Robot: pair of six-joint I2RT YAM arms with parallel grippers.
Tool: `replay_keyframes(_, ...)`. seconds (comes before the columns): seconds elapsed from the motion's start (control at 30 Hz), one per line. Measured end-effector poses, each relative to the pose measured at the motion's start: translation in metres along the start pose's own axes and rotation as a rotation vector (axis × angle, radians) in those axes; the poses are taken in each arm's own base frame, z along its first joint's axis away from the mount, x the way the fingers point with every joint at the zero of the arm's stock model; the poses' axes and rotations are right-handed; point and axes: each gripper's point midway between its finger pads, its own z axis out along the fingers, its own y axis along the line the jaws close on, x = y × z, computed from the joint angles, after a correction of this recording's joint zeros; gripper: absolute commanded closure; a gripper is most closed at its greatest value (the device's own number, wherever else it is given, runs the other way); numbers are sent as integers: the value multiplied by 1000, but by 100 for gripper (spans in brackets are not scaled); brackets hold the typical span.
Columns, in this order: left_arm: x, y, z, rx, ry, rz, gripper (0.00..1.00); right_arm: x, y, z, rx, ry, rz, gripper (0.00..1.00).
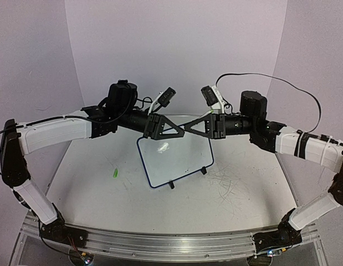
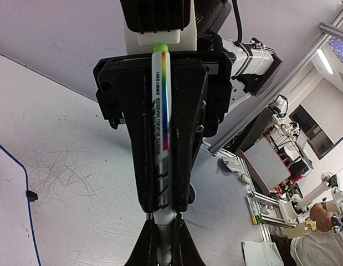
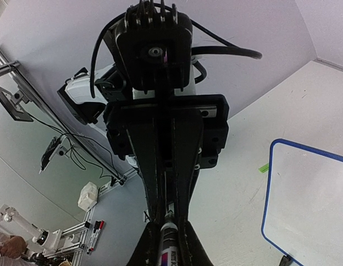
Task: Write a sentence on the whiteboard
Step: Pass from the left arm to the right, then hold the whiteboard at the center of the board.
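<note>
Right hand clamps marker, partly hidden from above.

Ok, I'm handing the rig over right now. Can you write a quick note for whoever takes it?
Left gripper: shut on the marker.
Right gripper: shut on the same marker from the opposite end. The two meet in the air over the whiteboard's far edge.
The whiteboard sits on the table between the arms. A small green piece, possibly the cap, lies on the left arm's side.
Done: marker picked up.
Left: no readable sentence shows on the board, so let one gripper take the marker and write it.
</note>
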Motion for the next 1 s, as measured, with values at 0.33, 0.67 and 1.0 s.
replay_keyframes(0.33,-1,2,-2,-13,-8,-6,85,-2,-3,1,22,-15,60,100)
replay_keyframes(0.67,-6,5,-21,-90,-64,5,1,-4,-16,-9,142,-78,64,100)
replay_keyframes(1.0,-11,49,-99,-532,-323,-155,1,-30,-45,-45,497,-177,-267,100)
